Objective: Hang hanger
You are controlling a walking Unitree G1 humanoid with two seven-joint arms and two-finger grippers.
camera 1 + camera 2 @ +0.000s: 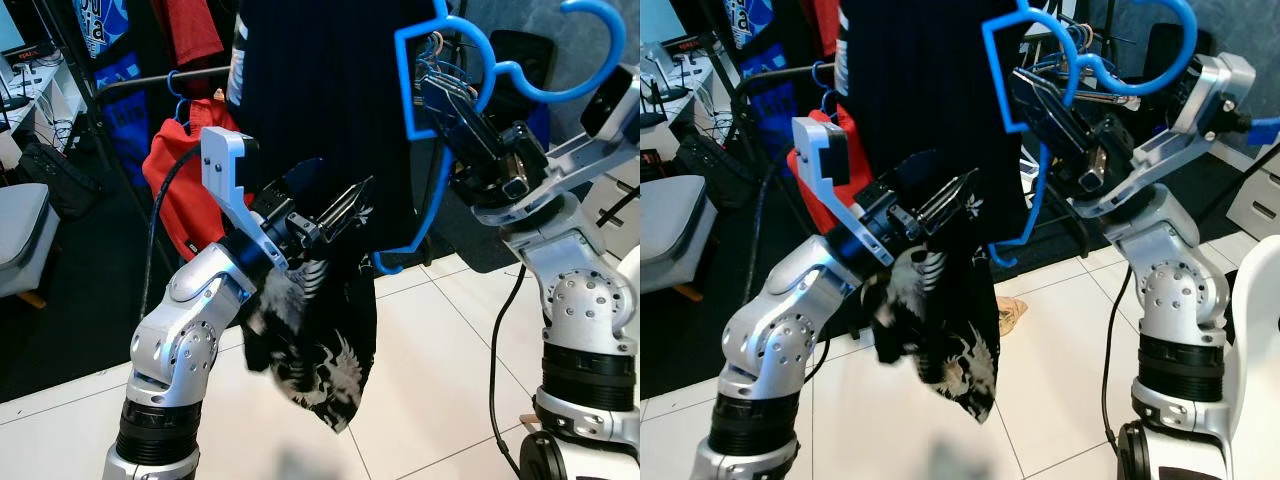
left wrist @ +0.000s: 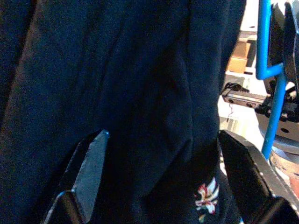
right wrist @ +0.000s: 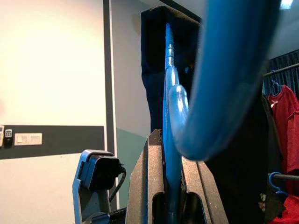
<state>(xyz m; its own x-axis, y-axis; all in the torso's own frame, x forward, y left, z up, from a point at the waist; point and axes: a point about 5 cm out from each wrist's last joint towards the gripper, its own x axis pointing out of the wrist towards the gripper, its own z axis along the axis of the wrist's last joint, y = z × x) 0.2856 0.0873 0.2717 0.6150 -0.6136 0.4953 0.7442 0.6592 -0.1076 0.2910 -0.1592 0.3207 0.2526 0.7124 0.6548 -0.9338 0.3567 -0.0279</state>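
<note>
Plastic blue hanger (image 1: 440,120), thin and angular, sat upper right, pinched in the right hand (image 3: 170,186). Left hand (image 1: 335,215) was spread against a soft, dark shirt (image 1: 320,110), its top cut off.

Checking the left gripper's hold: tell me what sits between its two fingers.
In the left wrist view, the dark shirt fills the gap between the left gripper's open fingers, which are not closed on it.

A: Background items? A red shirt (image 1: 185,190) hangs on the clothes rail (image 1: 150,80), left. A grey seat (image 1: 22,235) stands further left.

B: Floor: white tiles (image 1: 440,350), black mat (image 1: 70,310).
</note>
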